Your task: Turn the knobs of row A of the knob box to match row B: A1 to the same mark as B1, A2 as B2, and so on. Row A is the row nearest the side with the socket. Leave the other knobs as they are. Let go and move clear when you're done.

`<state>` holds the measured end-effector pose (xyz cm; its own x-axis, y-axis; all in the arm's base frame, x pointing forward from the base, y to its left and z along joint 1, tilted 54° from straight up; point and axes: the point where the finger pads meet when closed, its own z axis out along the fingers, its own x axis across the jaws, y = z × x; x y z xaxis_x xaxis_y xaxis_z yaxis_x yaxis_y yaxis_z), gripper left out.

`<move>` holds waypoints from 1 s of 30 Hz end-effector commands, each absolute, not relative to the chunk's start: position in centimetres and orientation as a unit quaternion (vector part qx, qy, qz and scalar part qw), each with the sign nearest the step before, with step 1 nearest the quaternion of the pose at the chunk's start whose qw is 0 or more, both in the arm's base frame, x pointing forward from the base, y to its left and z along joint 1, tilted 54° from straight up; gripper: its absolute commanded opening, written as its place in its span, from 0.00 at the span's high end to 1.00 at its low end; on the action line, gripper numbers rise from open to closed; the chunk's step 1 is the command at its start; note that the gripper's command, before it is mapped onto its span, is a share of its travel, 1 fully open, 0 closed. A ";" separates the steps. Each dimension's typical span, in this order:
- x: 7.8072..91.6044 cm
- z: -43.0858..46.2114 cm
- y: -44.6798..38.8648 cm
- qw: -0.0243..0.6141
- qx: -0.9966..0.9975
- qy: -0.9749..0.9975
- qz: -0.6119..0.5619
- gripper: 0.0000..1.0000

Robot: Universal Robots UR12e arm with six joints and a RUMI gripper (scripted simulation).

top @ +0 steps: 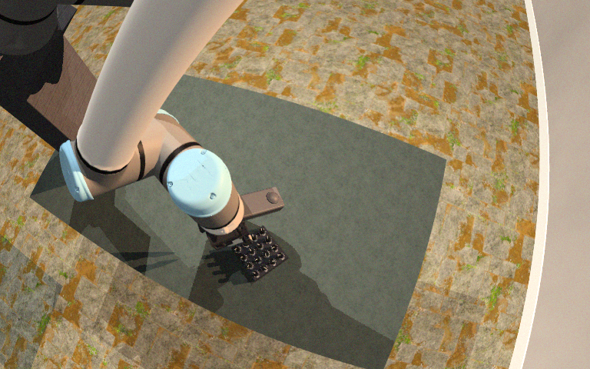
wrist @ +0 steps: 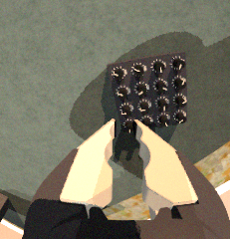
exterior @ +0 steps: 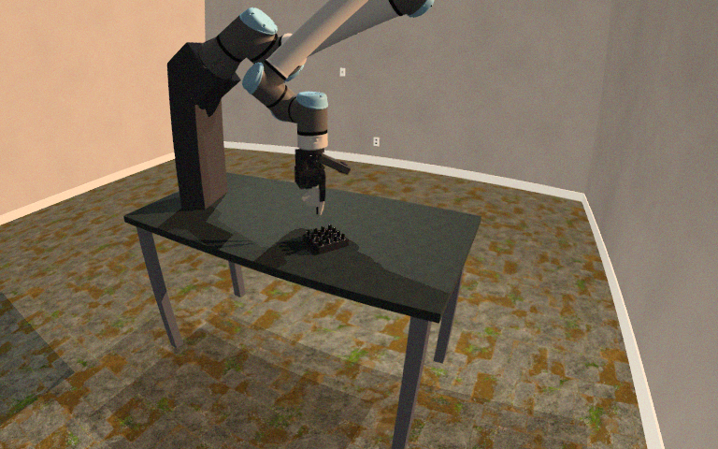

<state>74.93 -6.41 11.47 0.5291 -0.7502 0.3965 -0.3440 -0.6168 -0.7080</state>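
above the knob box [wrist: 148,95] on the table [exterior: 408,250] the gripper [wrist: 125,128] is hanging nearly closed and holding nothing; i am judging no knob is being turned yet.

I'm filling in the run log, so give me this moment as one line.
phase: approach | gripper: nearly shut, holding nothing, above knob box, not touching | aim: corner knob framed between fingertips | knobs: none gripped | box: flat on table
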 end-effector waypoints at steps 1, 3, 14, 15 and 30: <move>74.8 12.1 -6.0 0.310 -0.797 0.395 -0.335 0.89; 74.8 12.2 -5.9 0.319 -0.787 0.415 -0.327 0.89; 74.7 12.5 -5.7 0.333 -0.767 0.450 -0.312 0.89; 74.7 12.5 -5.7 0.333 -0.767 0.450 -0.312 0.89; 74.7 12.5 -5.7 0.333 -0.767 0.451 -0.312 0.89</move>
